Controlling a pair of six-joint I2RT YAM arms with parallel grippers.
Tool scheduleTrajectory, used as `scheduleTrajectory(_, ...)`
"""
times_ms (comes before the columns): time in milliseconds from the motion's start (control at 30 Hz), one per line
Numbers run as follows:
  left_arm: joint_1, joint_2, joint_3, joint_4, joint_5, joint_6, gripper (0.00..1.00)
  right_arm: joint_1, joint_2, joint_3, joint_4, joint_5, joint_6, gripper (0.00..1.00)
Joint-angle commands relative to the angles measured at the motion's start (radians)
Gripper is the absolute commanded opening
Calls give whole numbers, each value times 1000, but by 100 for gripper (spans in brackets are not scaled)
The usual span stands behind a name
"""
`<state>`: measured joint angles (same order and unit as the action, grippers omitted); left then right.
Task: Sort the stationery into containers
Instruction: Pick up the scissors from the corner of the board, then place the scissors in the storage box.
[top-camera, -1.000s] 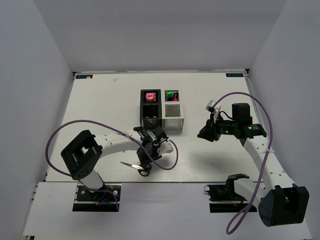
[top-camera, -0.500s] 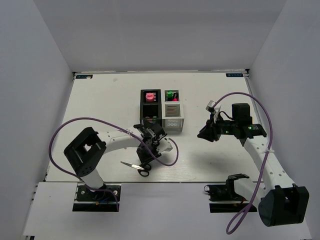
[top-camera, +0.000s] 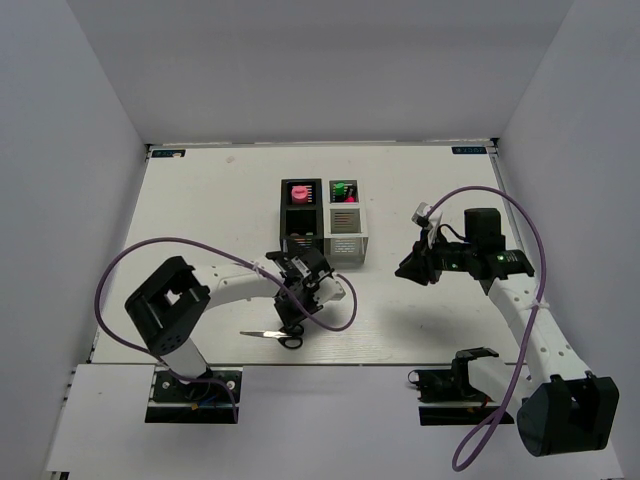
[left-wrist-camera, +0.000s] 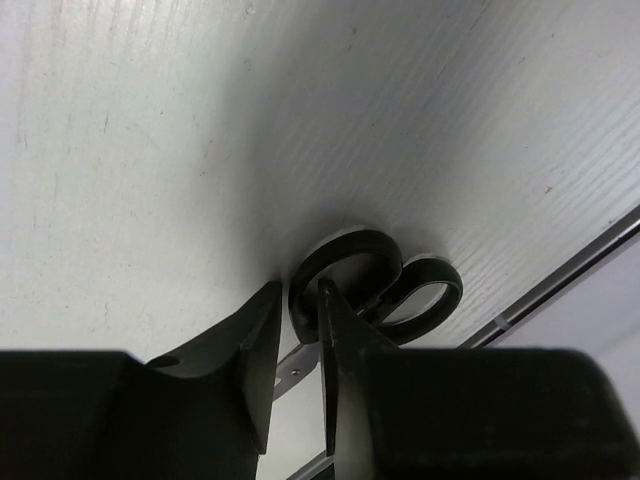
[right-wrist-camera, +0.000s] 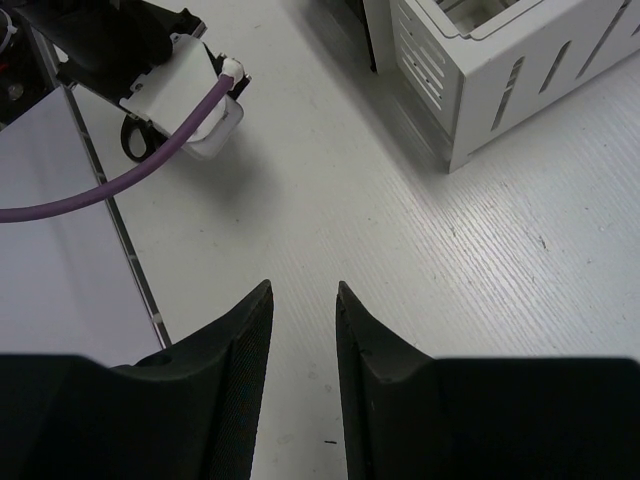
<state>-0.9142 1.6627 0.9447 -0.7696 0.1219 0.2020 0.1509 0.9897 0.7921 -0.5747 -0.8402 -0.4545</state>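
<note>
The black-handled scissors (top-camera: 262, 334) lie flat near the table's front edge. My left gripper (top-camera: 291, 322) is down on their handle end. In the left wrist view my left gripper (left-wrist-camera: 297, 290) is closed on one handle loop of the scissors (left-wrist-camera: 420, 295). The four containers (top-camera: 347, 240) stand in a cluster at the table's middle. A pink tube (top-camera: 299, 192) is in the back-left black box. Highlighters (top-camera: 342, 188) stand in the back-right white box. My right gripper (top-camera: 408, 268) hovers right of the boxes, slightly open and empty (right-wrist-camera: 303, 290).
The right wrist view shows a white slatted box (right-wrist-camera: 500, 60) at top right and the left arm's wrist with its purple cable (right-wrist-camera: 170, 150) at top left. The table's front edge (top-camera: 320, 362) runs just below the scissors.
The left gripper has shifted slightly onto the scissors' handles. The scissors have turned a little, so their blades now lie more level. The right arm has not moved.
</note>
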Motion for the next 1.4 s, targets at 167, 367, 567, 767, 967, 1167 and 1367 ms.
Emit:
scheduleTrajectory(167, -37, 97, -121, 200, -70, -53, 29, -17, -23, 4, -4, -22, -18, 36)
scheduleTrajectory(367, -37, 117, -121, 210, -74, -62, 0, -8, -26, 2, -5, -19, -19, 36)
scheduleTrajectory(567, 3, -3, -11, 150, -73, -82, 0, -8, -25, 2, -7, -14, -24, 36)
scheduleTrajectory(767, 64, -191, 199, 113, 8, -151, 0, -8, -29, -2, -7, -14, -26, 40)
scheduleTrajectory(967, 173, -310, 391, 328, 191, -381, 0, -8, -29, -7, -4, -14, -33, 46)
scheduleTrajectory(1167, 360, -244, 422, 724, 301, -752, 0, -7, -33, -7, 1, -11, -15, 0)
scheduleTrajectory(1367, 413, -155, 289, 1122, 219, -938, 0, -5, -25, -21, 6, -20, -18, 6)
